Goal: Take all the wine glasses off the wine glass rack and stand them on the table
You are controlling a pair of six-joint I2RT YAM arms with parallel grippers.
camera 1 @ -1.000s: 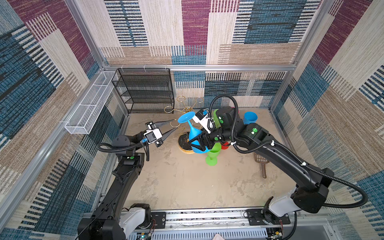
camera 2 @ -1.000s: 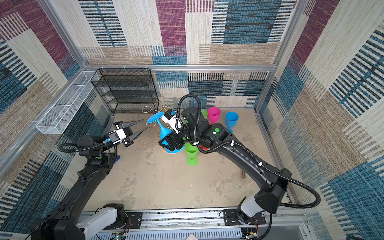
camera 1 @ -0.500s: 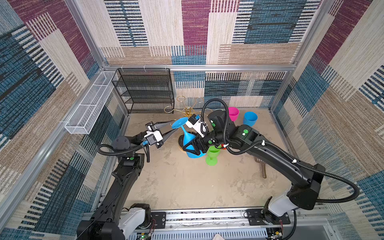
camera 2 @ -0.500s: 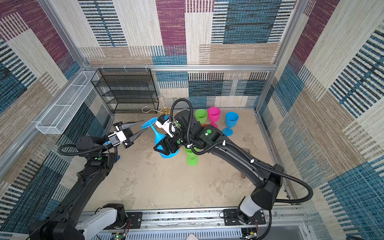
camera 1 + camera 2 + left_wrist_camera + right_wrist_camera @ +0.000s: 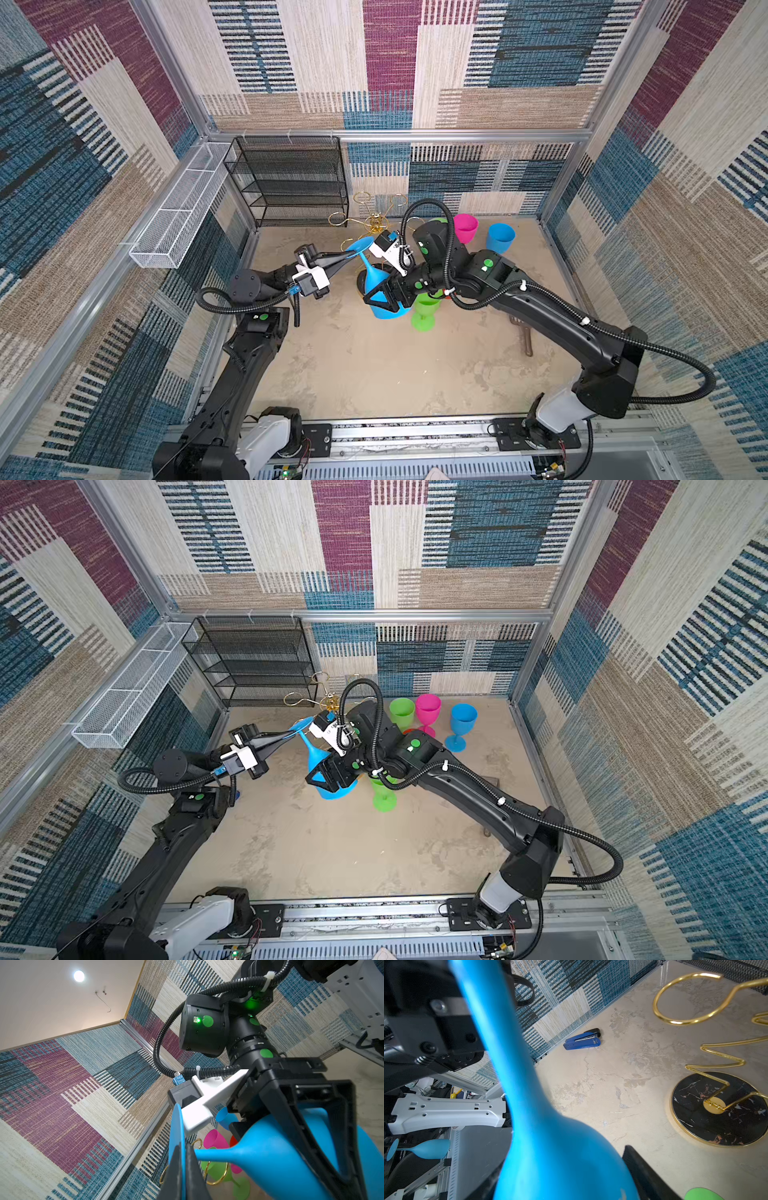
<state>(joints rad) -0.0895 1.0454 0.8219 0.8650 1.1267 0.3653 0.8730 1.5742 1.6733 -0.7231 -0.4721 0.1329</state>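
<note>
Left wrist view puts the left gripper (image 5: 182,1148) right at the lens: its two black fingers (image 5: 194,1174) are pressed together on the thin round foot of a matte blue plastic wine glass (image 5: 259,1159), pinching the disc edge-on. Down the slim stem, the rounded bowl sits between the wide-spread black jaws of the right gripper (image 5: 384,299), which clasp it from both sides (so each arm has one end).

In both top views the glass hangs tilted in the air. Its foot is up and toward the left arm and its bowl is lower, over the sandy beige tabletop (image 5: 374,374), just in front of the slim gold wire wine glass rack (image 5: 376,222). In the right wrist view the glass is clear of the rack's looped arms and of its round black gold-rimmed base (image 5: 695,1126).

A green plastic goblet (image 5: 424,309) stands just beside the held bowl. A pink goblet (image 5: 465,226) and a second blue goblet (image 5: 500,237) stand near the back wall.

A second ago the left fingers stood parted, just short of the foot. Since then the right arm has carried the glass leftward and away from the rack's post, bringing the foot between those fingers, and they have closed on it
</note>
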